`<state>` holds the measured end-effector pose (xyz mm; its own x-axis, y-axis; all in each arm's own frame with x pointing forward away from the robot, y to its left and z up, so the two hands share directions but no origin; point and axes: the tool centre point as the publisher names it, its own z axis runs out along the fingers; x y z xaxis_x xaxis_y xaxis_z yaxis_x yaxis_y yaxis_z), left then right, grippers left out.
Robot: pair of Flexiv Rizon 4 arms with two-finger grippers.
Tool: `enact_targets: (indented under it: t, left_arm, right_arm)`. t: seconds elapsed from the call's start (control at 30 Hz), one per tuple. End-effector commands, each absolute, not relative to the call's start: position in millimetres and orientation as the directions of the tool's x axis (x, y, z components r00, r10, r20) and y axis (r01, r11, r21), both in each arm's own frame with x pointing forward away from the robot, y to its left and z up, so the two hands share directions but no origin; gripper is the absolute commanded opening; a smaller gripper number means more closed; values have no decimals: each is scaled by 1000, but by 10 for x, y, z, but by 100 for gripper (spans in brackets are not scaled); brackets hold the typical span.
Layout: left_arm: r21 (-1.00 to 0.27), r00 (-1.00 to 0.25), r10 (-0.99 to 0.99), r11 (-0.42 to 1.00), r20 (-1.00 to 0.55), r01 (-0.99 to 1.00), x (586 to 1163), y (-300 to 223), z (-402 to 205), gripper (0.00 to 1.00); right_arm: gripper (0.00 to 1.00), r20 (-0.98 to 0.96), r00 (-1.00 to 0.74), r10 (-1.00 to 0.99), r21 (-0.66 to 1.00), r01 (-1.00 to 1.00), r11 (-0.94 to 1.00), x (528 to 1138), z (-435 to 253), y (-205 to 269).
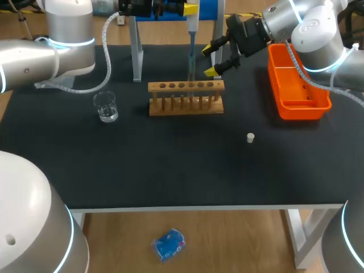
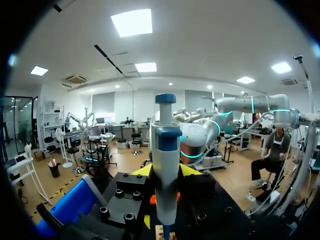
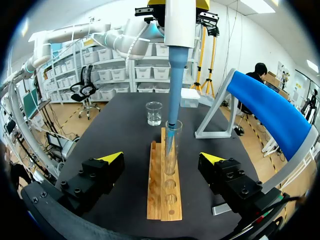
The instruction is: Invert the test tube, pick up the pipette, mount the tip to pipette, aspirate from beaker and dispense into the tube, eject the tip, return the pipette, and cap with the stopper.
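Observation:
My left gripper (image 1: 187,9) is at the back of the table, shut on a white and blue pipette (image 1: 192,25) held upright. Its blue tip (image 3: 171,131) reaches down into a clear test tube (image 3: 172,150) that stands upright in the wooden rack (image 1: 186,98). In the left wrist view the pipette (image 2: 166,165) stands between the yellow fingertips (image 2: 144,170). My right gripper (image 1: 216,57) is open just right of the rack's top, fingers above and behind the rack's end (image 3: 162,200). A beaker of clear liquid (image 1: 106,107) stands left of the rack. The white stopper (image 1: 250,137) lies to the front right.
An orange bin (image 1: 296,85) sits at the right edge, under my right arm. A blue and grey stand (image 3: 270,115) rises behind the rack. A small white box (image 3: 190,97) lies beyond the tube near the beaker (image 3: 154,113).

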<state>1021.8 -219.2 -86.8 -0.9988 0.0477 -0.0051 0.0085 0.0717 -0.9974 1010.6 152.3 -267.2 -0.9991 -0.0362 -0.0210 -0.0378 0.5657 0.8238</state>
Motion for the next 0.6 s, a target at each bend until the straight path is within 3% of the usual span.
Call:
enact_targets:
  t: [0.03,0.23,0.6]
  left_arm:
    - [-997,-999,49,73,-4,8,10227,-2195,-861,0]
    - [-997,-999,49,73,-4,8,10227,-2195,-861,0]
    - [-997,-999,49,73,-4,8,10227,-2195,-861,0]
  right_arm:
    - [100,-21,-999,-36,823,-38,567,10104,-2670,1518]
    - [100,-21,-999,-36,823,-38,567,10104,-2670,1518]
    - [100,-22,-997,-75,893,-53,447,10064,-2036,959]
